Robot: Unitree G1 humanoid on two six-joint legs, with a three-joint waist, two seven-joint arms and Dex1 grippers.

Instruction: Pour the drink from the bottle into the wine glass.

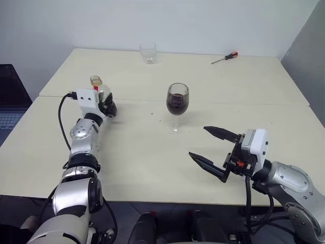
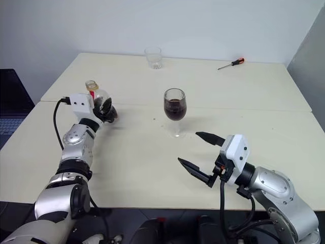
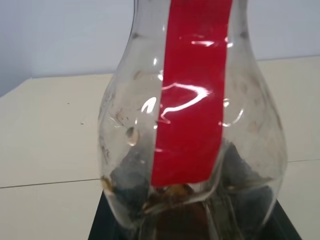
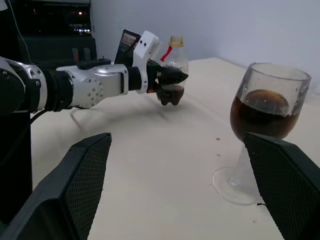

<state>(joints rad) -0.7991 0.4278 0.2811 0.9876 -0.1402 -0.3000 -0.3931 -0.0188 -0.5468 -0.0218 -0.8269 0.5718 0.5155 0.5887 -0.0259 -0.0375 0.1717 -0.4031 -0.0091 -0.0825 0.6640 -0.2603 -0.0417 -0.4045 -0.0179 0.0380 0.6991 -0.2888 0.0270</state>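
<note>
The left hand [image 1: 107, 107] is clamped tight on the lower body of the bottle [image 1: 100, 89], at about 9 o'clock over the surface [image 1: 152, 162]. The bottle stands upright in that grip, its base clear of the surface. Its cap is off. A last bit of the drink [image 4: 172, 94] sits in the bottom of the bottle. In the left wrist view a plain red label strip [image 3: 192, 95] runs down the clear wall; no writing or brand can be read on it.

The right hand [image 1: 212, 147] hangs at about 5 o'clock with its 2 black fingers [image 1: 223, 134] spread wide, holding nothing and touching nothing.

The wine glass [image 1: 177, 104] stands upright near the middle of the surface, between the 2 hands and apart from both. Its bowl is roughly half full of the dark brown-red drink.

At about 12 o'clock, near the far edge, stands a short clear tumbler [image 1: 148, 53]. At about 1 o'clock lies a screwdriver [image 1: 224, 58] with a red handle. Both are well apart from the wine glass. A seam [image 1: 244, 102] runs across the surface just behind the wine glass.
</note>
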